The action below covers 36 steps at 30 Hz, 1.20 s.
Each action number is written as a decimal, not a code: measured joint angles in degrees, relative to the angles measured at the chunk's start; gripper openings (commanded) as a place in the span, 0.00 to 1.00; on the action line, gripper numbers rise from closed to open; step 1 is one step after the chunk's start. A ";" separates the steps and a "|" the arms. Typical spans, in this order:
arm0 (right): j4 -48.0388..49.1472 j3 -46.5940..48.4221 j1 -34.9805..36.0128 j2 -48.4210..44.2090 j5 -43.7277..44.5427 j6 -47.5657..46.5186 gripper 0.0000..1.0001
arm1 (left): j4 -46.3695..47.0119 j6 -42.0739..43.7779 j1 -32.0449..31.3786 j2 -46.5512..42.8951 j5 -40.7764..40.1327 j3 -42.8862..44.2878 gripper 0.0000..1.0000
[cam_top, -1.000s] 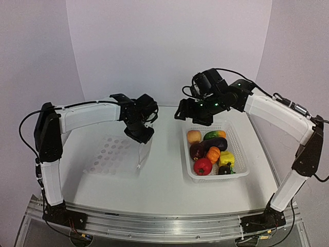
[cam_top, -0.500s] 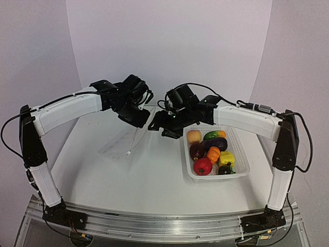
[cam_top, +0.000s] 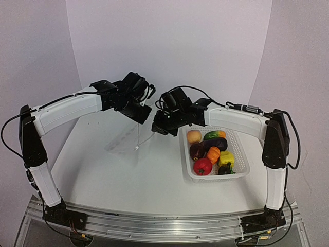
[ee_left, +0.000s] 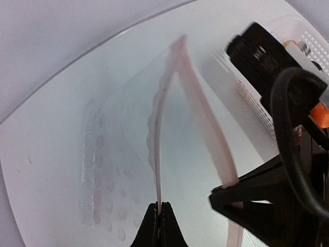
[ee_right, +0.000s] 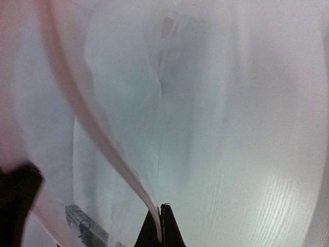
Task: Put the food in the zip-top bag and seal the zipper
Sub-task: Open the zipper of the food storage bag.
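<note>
At table (cam_top: 154,180) right: basket (cam_top: 240,154) holds food (cam_top: 204,166) | left tool (ee_left: 158,207), right tool (ee_right: 160,208) each pinch zip-top bag (cam_top: 123,141) lip

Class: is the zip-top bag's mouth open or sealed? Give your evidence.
Open. The two strips of the zipper bow apart, one pinched in the left gripper, the other in the right gripper.

L claw (ee_left: 158,211) & R claw (ee_right: 160,212) pinched closed, raised, tips nr each other.

White shells (cam_top: 67,110), black joints (cam_top: 31,140), cables (ee_left: 278,123); black left pincer (ee_left: 159,215), right pincer (ee_right: 160,217)
</note>
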 measured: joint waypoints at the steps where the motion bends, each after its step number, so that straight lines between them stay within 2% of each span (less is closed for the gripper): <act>1: -0.64 -0.42 -0.29 -0.22 1.91 -0.62 0.00 | 1.98 2.66 0.38 -0.10 -1.37 0.00 0.00; 5: -5.59 -1.84 -2.25 -2.50 11.47 -4.48 0.00 | 13.42 16.02 3.15 -2.06 -7.39 -0.07 0.00; 9: -6.24 2.49 -3.13 -4.70 15.74 -8.41 0.00 | 18.71 25.51 3.66 -5.80 -10.18 -0.17 0.00; 13: -7.63 7.91 -2.23 -5.56 15.47 -11.71 0.00 | 19.05 28.81 1.51 -8.75 -13.34 -0.03 0.00; 16: -8.18 9.58 -1.76 -5.56 10.53 -12.88 0.03 | 17.04 28.74 -0.74 -9.67 -14.25 0.17 0.00; 20: -9.49 9.31 -1.48 -5.51 2.10 -13.56 0.23 | 11.78 25.93 -2.62 -9.35 -13.89 0.44 0.00; 25: -10.20 5.08 -1.38 -5.97 -4.76 -16.62 0.63 | 8.60 23.24 -2.36 -7.47 -13.03 0.66 0.00; 28: -11.52 1.67 -1.39 -7.92 -7.00 -18.81 0.79 | 7.95 21.96 -2.29 -5.51 -12.35 0.78 0.00; 30: -12.18 -1.24 -1.46 -11.09 -7.50 -19.40 0.86 | 7.43 21.09 -2.29 -4.17 -11.62 1.03 0.00; 33: -12.71 -6.47 -2.15 -18.17 -7.75 -18.82 0.89 | 7.11 19.79 -2.29 -2.32 -10.47 1.61 0.00; 36: -13.70 -13.13 -5.11 -27.92 -6.34 -14.41 0.92 | 7.04 18.76 -2.29 -1.50 -9.32 1.94 0.00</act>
